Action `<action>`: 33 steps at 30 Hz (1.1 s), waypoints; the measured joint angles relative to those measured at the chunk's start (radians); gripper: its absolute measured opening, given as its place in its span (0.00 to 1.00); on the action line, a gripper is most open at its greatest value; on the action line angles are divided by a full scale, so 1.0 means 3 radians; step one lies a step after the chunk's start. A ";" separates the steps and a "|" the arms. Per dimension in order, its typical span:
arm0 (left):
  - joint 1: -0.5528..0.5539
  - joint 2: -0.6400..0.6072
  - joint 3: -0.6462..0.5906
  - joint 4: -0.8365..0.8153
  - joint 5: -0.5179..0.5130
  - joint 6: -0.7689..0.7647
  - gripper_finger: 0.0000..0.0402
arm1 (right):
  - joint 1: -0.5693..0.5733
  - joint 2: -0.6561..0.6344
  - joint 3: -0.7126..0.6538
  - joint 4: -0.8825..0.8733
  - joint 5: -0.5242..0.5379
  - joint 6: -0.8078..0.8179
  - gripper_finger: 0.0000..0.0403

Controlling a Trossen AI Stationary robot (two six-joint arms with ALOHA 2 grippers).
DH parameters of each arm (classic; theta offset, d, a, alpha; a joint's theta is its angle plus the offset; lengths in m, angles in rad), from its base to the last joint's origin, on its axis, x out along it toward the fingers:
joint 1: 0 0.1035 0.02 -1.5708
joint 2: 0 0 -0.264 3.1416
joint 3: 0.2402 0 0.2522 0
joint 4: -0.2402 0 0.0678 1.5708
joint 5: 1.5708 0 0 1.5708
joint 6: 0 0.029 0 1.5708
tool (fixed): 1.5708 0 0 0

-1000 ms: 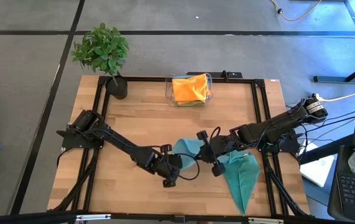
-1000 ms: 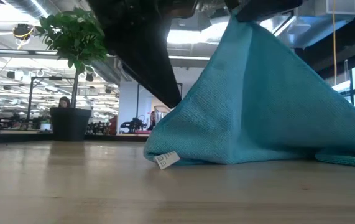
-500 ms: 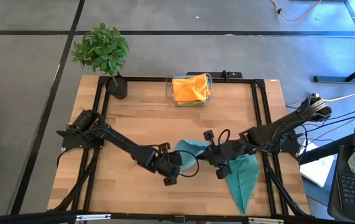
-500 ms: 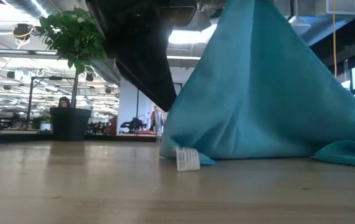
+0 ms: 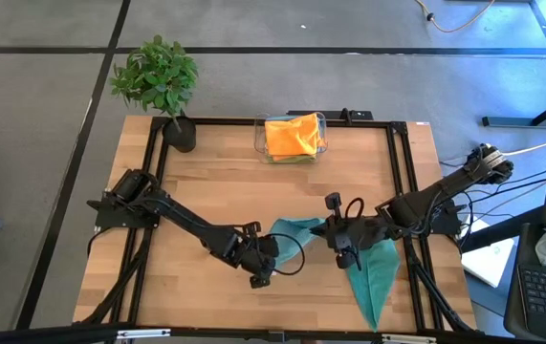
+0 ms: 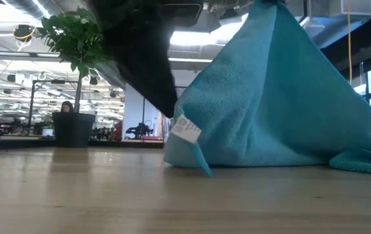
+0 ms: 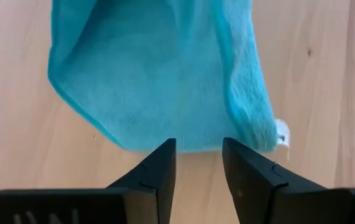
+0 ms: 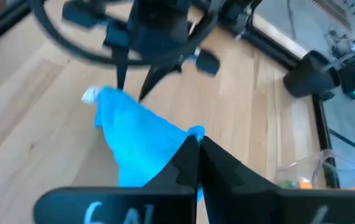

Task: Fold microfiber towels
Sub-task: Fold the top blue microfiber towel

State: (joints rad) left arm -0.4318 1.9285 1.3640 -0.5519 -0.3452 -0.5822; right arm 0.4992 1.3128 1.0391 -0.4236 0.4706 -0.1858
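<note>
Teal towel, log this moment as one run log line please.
teal towel: one corner lifted, rest on table | right gripper: shut on teal towel | left gripper: open, empty, beside the towel's edge | orange towel: in bin

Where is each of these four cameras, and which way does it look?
High: above, looking down; both arms, teal microfiber towel.
Low: table height, across the wooden table; lifted towel, dark arm.
Left wrist: left gripper, jaws open, before the towel.
Right wrist: right gripper, shut on the towel.
All four share the towel.
</note>
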 joint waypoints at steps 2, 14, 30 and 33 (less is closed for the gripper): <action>-0.0001 0.0000 0.0000 -0.0046 0.0002 0.0016 0.31 | 0.0001 0.0001 0.0001 -0.0174 -0.0002 0.0034 0.02; -0.0009 -0.0077 0.0061 0.0031 0.0007 0.0105 0.31 | -0.0018 0.0004 0.0000 -0.0464 0.0324 0.0168 0.02; -0.0039 -0.0056 0.0094 0.0148 -0.0043 -0.0241 0.31 | -0.0018 0.0005 0.0000 -0.0502 0.0375 0.0193 0.02; -0.0036 -0.0056 0.0094 0.0153 -0.0106 -0.0375 0.31 | -0.0019 0.0005 -0.0002 -0.0515 0.0375 0.0183 0.02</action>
State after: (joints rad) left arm -0.4426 1.9118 1.3922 -0.5060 -0.3772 -0.6948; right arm 0.4936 1.3144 1.0386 -0.5781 0.5831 -0.1310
